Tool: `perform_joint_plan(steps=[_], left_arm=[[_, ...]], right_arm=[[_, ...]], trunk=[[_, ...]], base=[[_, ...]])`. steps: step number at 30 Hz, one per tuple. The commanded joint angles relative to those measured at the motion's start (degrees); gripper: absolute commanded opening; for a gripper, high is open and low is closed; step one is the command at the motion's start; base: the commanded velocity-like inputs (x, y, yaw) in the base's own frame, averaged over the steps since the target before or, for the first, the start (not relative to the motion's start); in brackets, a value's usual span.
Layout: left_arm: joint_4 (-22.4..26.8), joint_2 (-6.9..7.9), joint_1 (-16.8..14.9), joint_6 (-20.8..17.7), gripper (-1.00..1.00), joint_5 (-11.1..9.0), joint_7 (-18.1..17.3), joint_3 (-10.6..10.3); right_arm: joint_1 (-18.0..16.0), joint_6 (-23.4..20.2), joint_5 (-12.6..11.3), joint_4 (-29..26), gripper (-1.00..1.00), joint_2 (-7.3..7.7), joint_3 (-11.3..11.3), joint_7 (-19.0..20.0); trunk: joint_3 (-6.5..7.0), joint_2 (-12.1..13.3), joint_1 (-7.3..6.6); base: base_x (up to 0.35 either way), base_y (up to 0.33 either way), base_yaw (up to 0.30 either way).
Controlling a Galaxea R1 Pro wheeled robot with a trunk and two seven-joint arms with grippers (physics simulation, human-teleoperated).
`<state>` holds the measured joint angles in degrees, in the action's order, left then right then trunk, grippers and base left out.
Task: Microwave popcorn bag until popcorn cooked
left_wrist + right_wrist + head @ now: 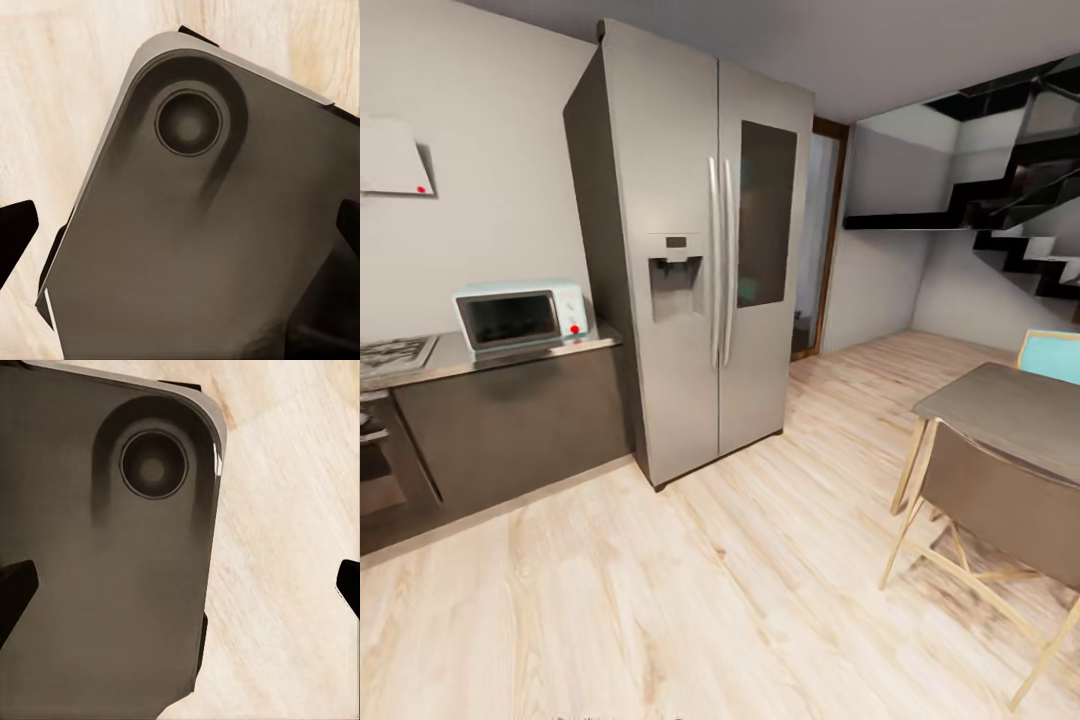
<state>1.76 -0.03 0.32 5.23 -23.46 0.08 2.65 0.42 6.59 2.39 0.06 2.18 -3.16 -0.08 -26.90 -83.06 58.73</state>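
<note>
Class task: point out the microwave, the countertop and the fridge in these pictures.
microwave (510, 320), head view, on its dark glass door.
countertop (455, 355), head view, bare grey top beside the hob.
fridge (678, 330), head view, left door near the dispenser.

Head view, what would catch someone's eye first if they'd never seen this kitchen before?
The tall silver fridge dominates the middle, standing on the pale wood floor. Left of it, the small mint-blue microwave sits on the grey countertop, door shut, next to a gas hob. At right, a grey table with chairs stands below a dark staircase.
</note>
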Motion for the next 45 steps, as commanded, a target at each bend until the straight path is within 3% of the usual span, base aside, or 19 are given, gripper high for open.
perform_joint_plan(steps=[1,10,26,45], left_arm=[[0.1,0.01,0.0,0.0,1.0,0.0,0.0,0.3],[0.1,0.07,0.0,0.0,1.0,0.0,0.0,0.3],[0.1,0.12,0.0,0.0,1.0,0.0,0.0,0.3],[0.1,-0.23,0.0,0.0,1.0,0.1,0.0,0.2]], right_arm=[[0.0,0.2,0.2,0.0,1.0,0.02,-0.3,0.0],[0.0,0.2,0.2,0.0,1.0,0.02,-0.3,0.0],[0.0,0.2,0.2,0.0,1.0,0.02,-0.3,0.0],[0.0,0.2,0.2,0.0,1.0,0.08,-0.3,0.0]], trunk=[[-0.03,0.0,0.0],[-0.03,0.0,0.0],[-0.03,0.0,0.0],[-0.03,0.0,0.0]], base=[[0.0,0.0,0.3],[0.01,0.0,0.3],[0.282,0.023,0.3],[0.008,0.004,0.3]])
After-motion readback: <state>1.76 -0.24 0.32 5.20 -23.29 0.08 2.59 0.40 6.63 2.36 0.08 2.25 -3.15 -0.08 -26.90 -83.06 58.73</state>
